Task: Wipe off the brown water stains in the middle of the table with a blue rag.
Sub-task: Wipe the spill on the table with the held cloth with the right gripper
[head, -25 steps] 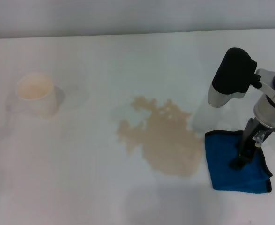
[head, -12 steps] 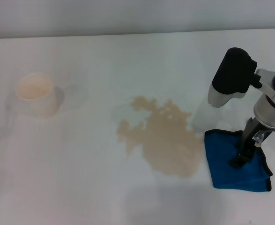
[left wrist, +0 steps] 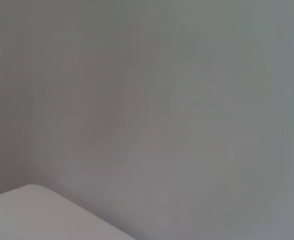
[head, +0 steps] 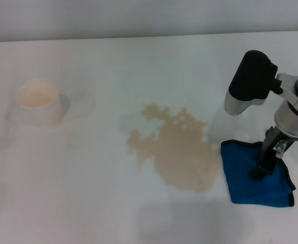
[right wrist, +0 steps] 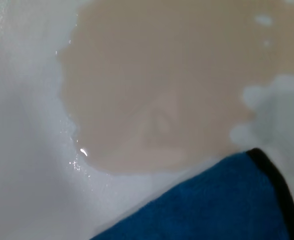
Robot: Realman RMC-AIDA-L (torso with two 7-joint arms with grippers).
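The brown water stains (head: 176, 152) spread as a tan, ragged puddle across the middle of the white table (head: 88, 193). Just right of the puddle lies the blue rag (head: 242, 175), black-edged, its left edge almost touching the stain. My right gripper (head: 259, 174) points down onto the middle of the rag, its dark fingers close together on the cloth. In the right wrist view the stains (right wrist: 162, 85) fill most of the picture, with a black-edged corner of the rag (right wrist: 212, 205) beside them. My left gripper does not show in any view.
A white cup (head: 39, 101) stands far off at the left of the table. The left wrist view holds a plain grey surface and a pale corner at the bottom left. The table's far edge runs along the top of the head view.
The right gripper has hardly moved on the rag, and the rag's left edge is about as close to the stain as before.
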